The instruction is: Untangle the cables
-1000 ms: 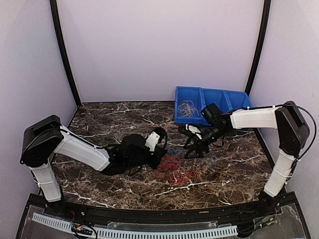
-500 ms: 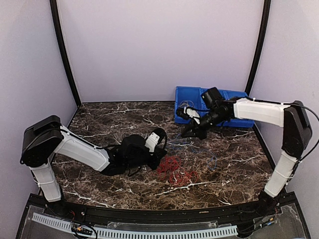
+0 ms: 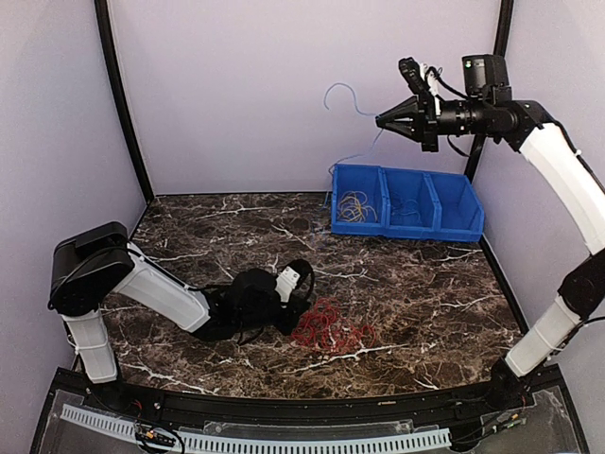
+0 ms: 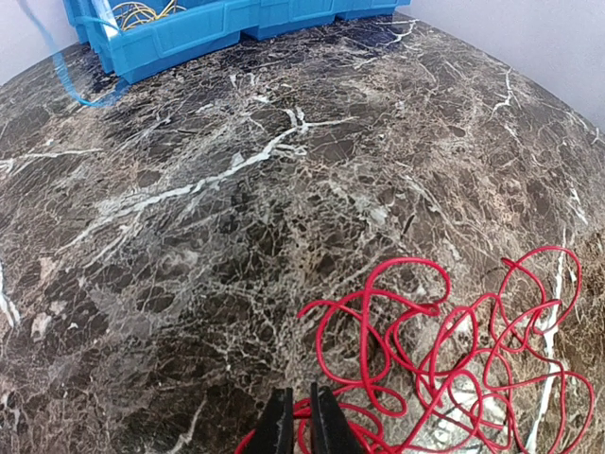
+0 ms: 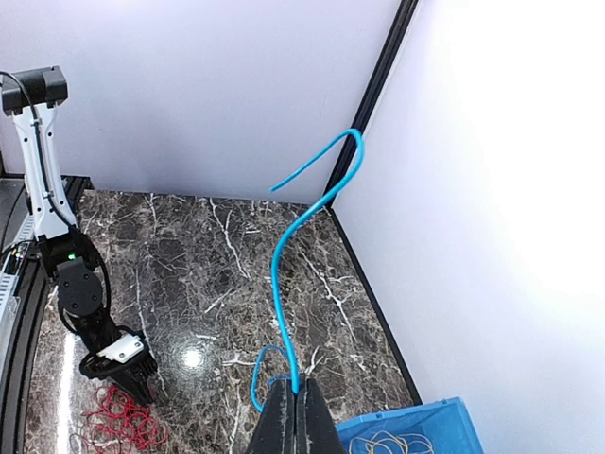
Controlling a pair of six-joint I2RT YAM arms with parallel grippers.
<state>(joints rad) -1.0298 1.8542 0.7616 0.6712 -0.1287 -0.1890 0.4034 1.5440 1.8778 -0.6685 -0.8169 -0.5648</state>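
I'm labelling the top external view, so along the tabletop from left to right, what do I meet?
left gripper → red cable tangle → blue bin

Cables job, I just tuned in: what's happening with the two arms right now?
The right gripper, jaws shut, holds the blue cable high in the air by the blue bin, its lower end trailing down by the bin's left corner. The left gripper sits low on the table, jaws closed on the red cable, a loose heap. A yellow cable lies in the bin's left compartment. Blue and red look separated.
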